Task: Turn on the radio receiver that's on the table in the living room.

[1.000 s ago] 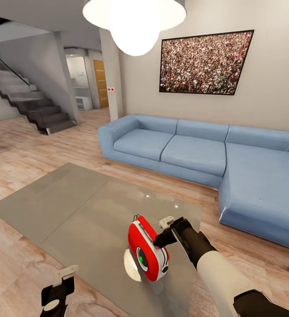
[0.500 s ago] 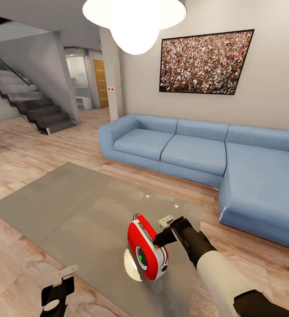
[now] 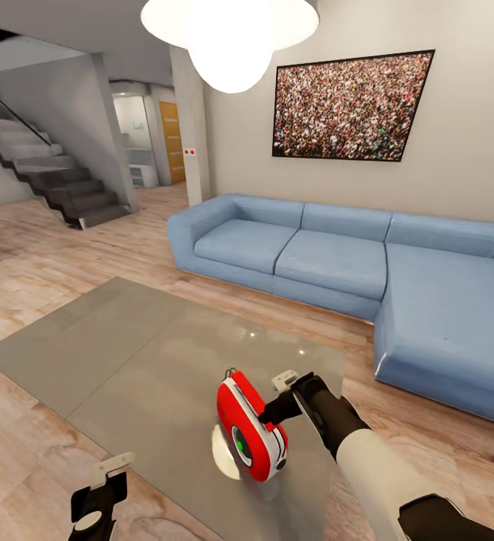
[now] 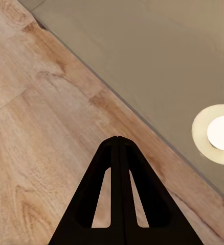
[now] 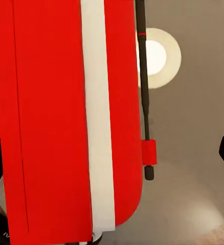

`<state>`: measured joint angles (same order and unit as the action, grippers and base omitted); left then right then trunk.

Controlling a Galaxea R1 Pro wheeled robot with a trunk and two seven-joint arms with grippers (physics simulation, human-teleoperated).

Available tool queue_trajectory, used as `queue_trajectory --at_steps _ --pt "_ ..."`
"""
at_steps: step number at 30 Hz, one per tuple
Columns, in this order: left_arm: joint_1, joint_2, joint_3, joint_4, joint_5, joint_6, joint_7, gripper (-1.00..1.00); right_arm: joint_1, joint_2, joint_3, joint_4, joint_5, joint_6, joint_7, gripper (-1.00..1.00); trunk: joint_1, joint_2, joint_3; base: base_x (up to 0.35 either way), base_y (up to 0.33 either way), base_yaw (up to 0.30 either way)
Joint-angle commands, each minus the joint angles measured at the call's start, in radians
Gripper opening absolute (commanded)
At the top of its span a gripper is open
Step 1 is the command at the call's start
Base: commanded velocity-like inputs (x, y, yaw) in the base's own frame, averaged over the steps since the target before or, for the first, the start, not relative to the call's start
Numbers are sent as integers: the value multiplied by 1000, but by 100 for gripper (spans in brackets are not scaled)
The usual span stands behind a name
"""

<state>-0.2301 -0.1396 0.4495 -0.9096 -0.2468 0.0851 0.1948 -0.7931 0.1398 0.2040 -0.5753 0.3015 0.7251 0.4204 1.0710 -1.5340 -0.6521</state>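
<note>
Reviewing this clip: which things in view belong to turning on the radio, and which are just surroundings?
Job in hand:
- radio receiver, red, standing on the table
- table, grey and glossy
- right gripper, against the radio's side

Surroundings:
- left gripper, shut, over the floor beside the table edge
- blue sofa
- framed crowd picture
- pendant lamp
- staircase

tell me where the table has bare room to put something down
Most of the table is bare: the whole stretch from the radio receiver toward the staircase side and the far edge facing the sofa. It is crowded only at the near right corner, where the right hand sits against the radio. The left hand hangs off the near edge over the floor.
</note>
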Motion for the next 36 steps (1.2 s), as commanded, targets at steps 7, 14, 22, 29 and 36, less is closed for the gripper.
queue_trajectory --at_steps 7,14,22,29,36 --pt "0 0 -1 0 -3 4 3 -100 0 0 0 0 1 -1 0 100 -23 42 19 0 0 0" --pt "0 0 -2 0 -5 4 4 -100 0 0 0 0 1 -1 0 100 -50 91 41 0 0 0" --pt "0 1 0 -1 -5 5 5 -100 0 0 0 0 1 -1 0 100 -81 147 66 0 0 0" --pt "0 2 0 -1 -5 7 5 -100 0 0 0 0 1 -1 0 100 -107 196 88 0 0 0" --pt "0 2 0 -1 -6 8 5 -100 0 0 0 0 3 -1 0 100 -134 245 110 -102 -38 0"
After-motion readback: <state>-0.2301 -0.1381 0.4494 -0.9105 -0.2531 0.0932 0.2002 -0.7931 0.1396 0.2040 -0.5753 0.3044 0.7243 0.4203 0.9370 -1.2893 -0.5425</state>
